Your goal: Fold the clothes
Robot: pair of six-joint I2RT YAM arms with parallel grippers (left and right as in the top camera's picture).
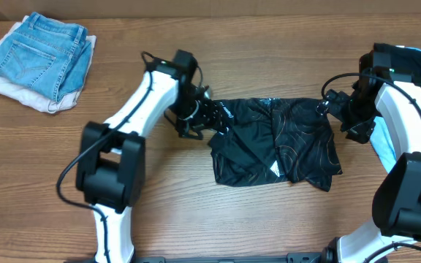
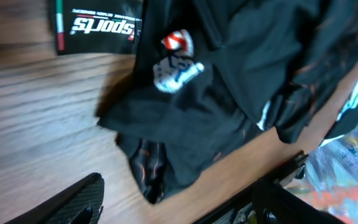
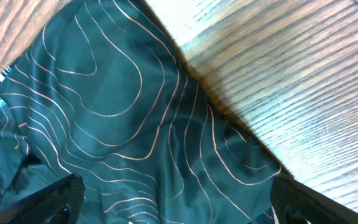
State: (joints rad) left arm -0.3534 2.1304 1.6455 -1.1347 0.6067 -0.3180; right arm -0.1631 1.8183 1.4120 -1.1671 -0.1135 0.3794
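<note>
The black jersey (image 1: 276, 142) with thin orange contour lines lies crumpled and partly folded at the table's middle. My left gripper (image 1: 209, 117) is at its left edge. In the left wrist view the jaws (image 2: 179, 190) are wide open and empty, and a jersey corner (image 2: 157, 165) lies just ahead of them beside white logos (image 2: 176, 65). My right gripper (image 1: 332, 109) is at the jersey's upper right corner. In the right wrist view the jaws (image 3: 178, 183) are wide open just above the patterned cloth (image 3: 123, 118) and hold nothing.
Blue denim jeans (image 1: 42, 51) lie on a white cloth (image 1: 6, 89) at the far left corner. A plain black garment (image 1: 415, 62) and a light blue item (image 1: 383, 148) sit at the right edge behind my right arm.
</note>
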